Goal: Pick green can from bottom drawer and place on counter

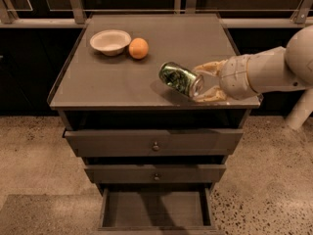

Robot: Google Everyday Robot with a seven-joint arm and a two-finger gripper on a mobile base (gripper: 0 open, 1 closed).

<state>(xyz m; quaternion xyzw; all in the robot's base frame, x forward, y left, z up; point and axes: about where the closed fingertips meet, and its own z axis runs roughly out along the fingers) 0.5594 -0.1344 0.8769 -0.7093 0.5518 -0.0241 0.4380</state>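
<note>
The gripper [200, 83] reaches in from the right over the front right part of the surface [122, 80]. Its jaws are closed on the silver end of the can [179, 78]. The can lies tilted on its side, its other end pointing left and back, with its shadow just beneath it. A bowl [110, 41] and an orange [138, 48] sit touching at the back left. Below, the bottom drawer [154, 210] stands pulled out.

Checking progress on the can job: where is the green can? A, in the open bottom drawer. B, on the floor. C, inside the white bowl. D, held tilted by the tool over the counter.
D: the tool, at the front right of the counter, grips the green can tilted above it.
</note>
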